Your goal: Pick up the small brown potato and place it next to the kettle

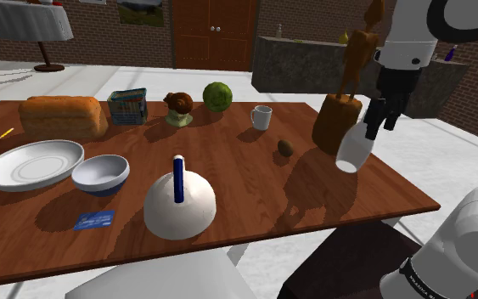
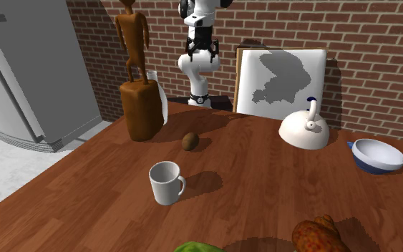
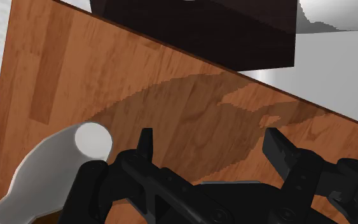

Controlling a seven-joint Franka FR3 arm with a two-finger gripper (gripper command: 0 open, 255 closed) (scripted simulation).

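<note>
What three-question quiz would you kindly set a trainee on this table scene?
1. True or false: the gripper is shut on the potato.
2. Which stands nearest the potato? A) mug B) bread loaf C) bowl
3. What colour is the body of the kettle?

Key: 1 false, the fingers stand open with nothing between them; 2 A; 3 white.
</note>
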